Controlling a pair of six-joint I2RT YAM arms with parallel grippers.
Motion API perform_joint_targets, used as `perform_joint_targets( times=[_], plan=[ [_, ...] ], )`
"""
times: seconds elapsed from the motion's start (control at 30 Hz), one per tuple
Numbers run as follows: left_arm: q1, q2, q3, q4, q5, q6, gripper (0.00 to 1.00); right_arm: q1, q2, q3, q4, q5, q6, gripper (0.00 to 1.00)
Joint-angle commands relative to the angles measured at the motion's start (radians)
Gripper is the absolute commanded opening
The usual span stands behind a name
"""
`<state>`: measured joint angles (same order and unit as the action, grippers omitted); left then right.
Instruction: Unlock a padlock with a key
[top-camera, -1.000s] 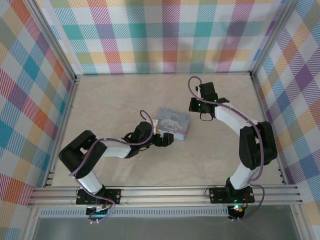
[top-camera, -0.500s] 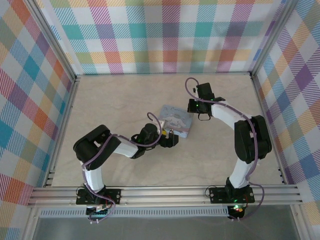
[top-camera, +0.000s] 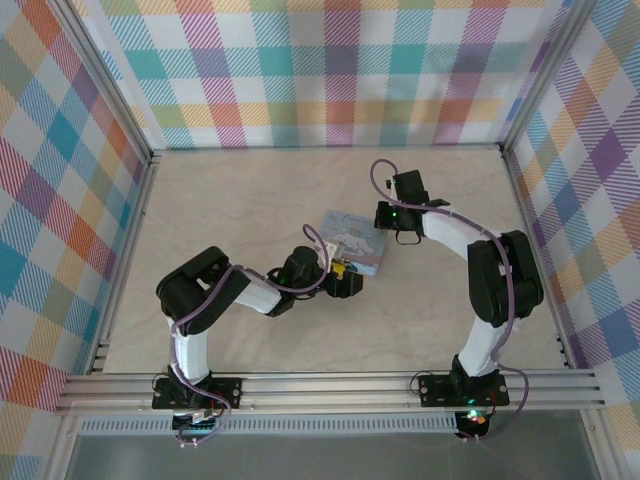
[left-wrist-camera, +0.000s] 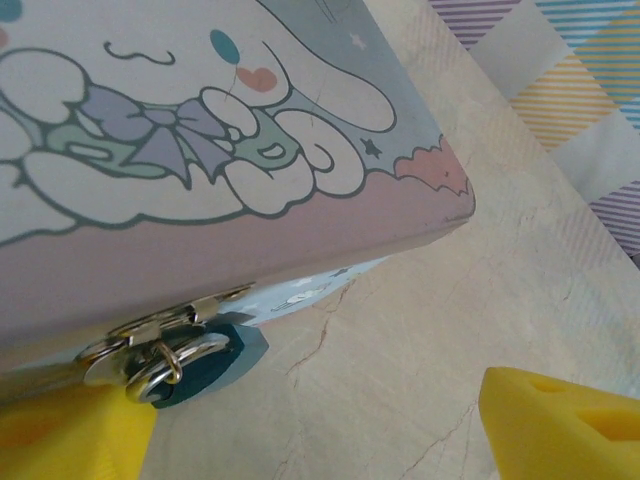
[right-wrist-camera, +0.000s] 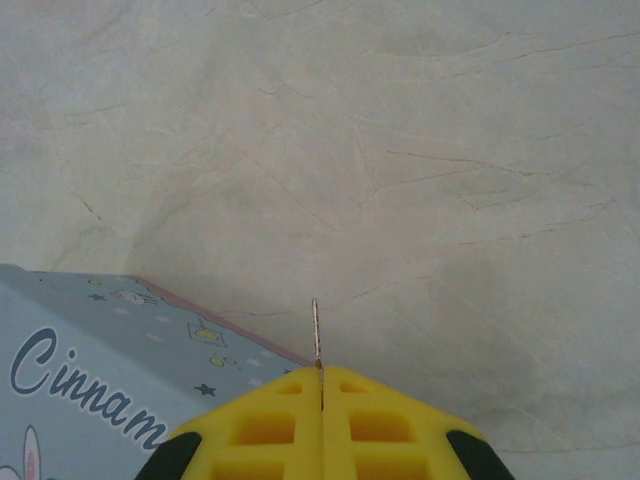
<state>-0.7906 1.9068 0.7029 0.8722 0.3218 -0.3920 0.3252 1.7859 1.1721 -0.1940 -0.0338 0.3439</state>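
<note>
**Box.** Light-blue cartoon box (top-camera: 352, 242), lying flat mid-table (top-camera: 250, 200). Its latch side faces the left arm, presumably so the lock can be reached from there.

**Padlock.** The padlock (left-wrist-camera: 232, 352) is small and dark teal. It hangs at the box's front hasp (left-wrist-camera: 150, 335), under a cluster of metal rings (left-wrist-camera: 160, 362). The shackle is too indistinct to say whether it is locked.

**Left gripper.** The left gripper (left-wrist-camera: 315, 430) sits low at the latch corner of the box. Its fingers (left-wrist-camera: 560, 425) are spread wide and hold nothing. One yellow tip is just beside the rings, though I cannot tell if it touches them. The other is well apart, over bare table. I judge it is placed to close on the padlock and steady it.

**Right gripper.** The right gripper (right-wrist-camera: 320, 388) is at the box's far right edge. Its fingers are pressed together, pinching the key (right-wrist-camera: 316, 328). The key is a thin pale sliver seen edge-on, jutting forward above the table, near the box's corner but apart from it. It is likely held clear until the lock is braced.

**Step in hand.** Securing the padlock. The key is not yet at the keyhole.
</note>
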Motion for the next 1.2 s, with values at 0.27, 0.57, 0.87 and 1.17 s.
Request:
perform_joint_targets(
  times=[0.27, 0.57, 0.87, 1.17],
  plan=[
    [-0.020, 0.048, 0.000, 0.181, 0.075, -0.041, 0.67, -0.006, -0.023, -0.041, 0.021, -0.015, 0.013, 0.00],
    [-0.046, 0.069, 0.007, 0.208, 0.113, -0.071, 0.71, -0.007, -0.028, -0.036, 0.013, -0.015, 0.010, 0.00],
    [-0.069, 0.076, -0.002, 0.195, 0.021, -0.099, 0.76, -0.007, -0.038, -0.037, 0.012, -0.014, 0.010, 0.00],
    [-0.073, 0.084, -0.039, 0.226, 0.018, -0.135, 0.68, -0.007, -0.085, -0.017, -0.019, -0.002, -0.007, 0.00]
  ],
)
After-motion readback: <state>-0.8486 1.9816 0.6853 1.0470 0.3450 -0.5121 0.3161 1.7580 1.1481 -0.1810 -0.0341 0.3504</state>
